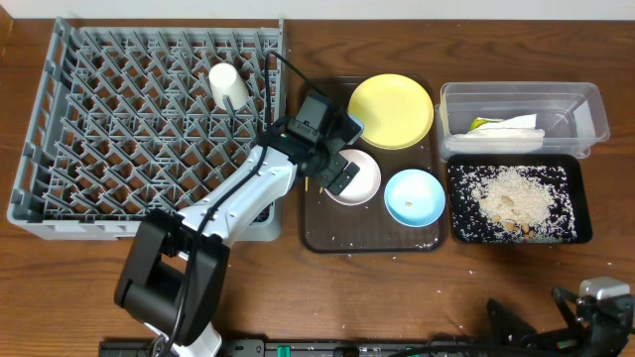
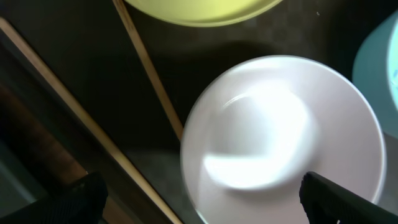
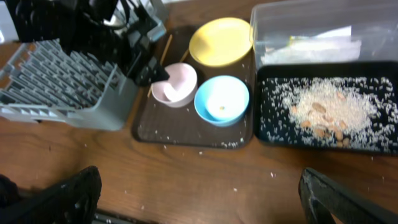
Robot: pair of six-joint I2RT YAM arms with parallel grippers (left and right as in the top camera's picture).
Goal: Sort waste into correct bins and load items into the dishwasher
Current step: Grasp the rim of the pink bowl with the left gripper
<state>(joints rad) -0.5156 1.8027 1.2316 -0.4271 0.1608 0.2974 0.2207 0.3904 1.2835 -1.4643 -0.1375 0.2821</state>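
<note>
White bowl [image 2: 280, 137]: upright on the brown tray [image 1: 317, 233], just below the yellow plate [image 1: 390, 109] and just beside the blue bowl [image 1: 414, 195]. Looks stiff, glossy and light. Probably slippery along the wall, and apt to chip if knocked against the pegs of the grey rack [image 1: 119, 139]. Best taken at the rim, one finger inside and one outside, on the side away from the chopsticks [image 2: 149, 68] lying close by on the tray. Left fingers [image 2: 339, 200] spread wide right above the bowl, clamped on nothing. Right fingers [image 3: 348, 199] likewise apart and empty, over the desk [image 1: 60, 288] near its front edge, well apart from the tray. Rack just left of the tray, with a white cup [image 1: 227, 84] already among its pegs.
</note>
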